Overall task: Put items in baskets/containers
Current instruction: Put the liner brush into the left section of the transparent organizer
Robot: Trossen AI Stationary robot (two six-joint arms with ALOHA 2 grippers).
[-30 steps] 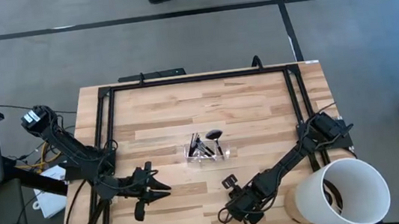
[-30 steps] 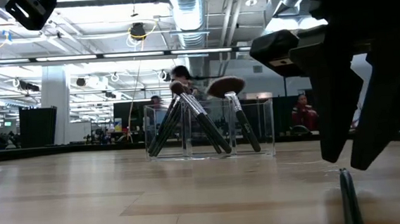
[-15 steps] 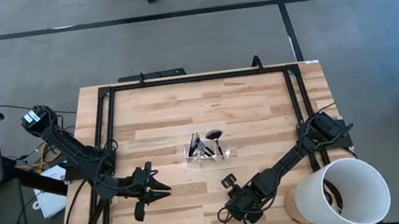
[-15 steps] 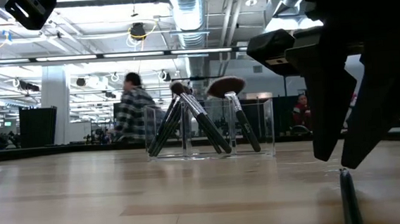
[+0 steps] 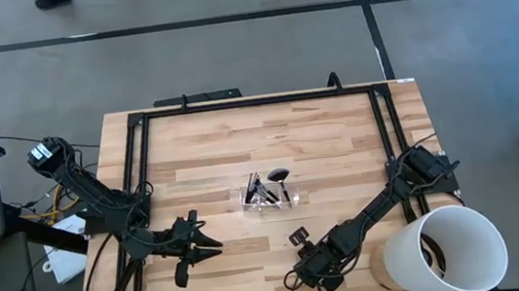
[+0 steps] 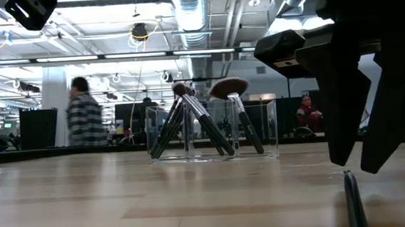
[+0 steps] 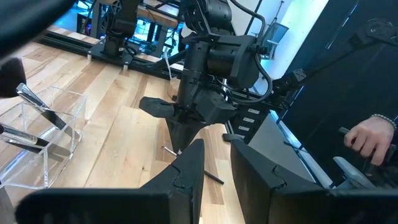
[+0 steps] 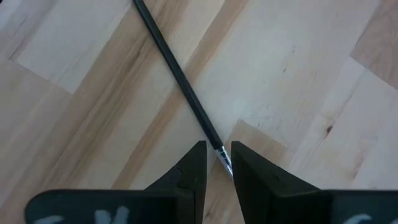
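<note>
Overhead, the clear tray (image 5: 267, 195) sits mid-table with most makeup brushes (image 5: 263, 192) already leaning in it, heads up because the tray is shorter than they are. The right gripper (image 5: 299, 242) hangs low near the front edge beside the white bucket (image 5: 443, 250); the left gripper (image 5: 203, 249) waits front left, well apart from the tray.

At table height, the brushes (image 6: 203, 124) fan out against the tray's (image 6: 261, 127) walls, and one stray brush (image 6: 351, 197) lies on the wood beneath the right gripper (image 6: 356, 166).

From the left wrist, the left gripper's (image 7: 214, 163) fingers stand a narrow gap apart, holding nothing, aimed at the other arm.

From the right wrist, the right gripper (image 8: 217, 154) straddles the stray brush (image 8: 180, 84) at its silver ferrule; the fingers sit slightly apart on either side, seemingly ready to pinch it, though I can't tell whether they touch it.
</note>
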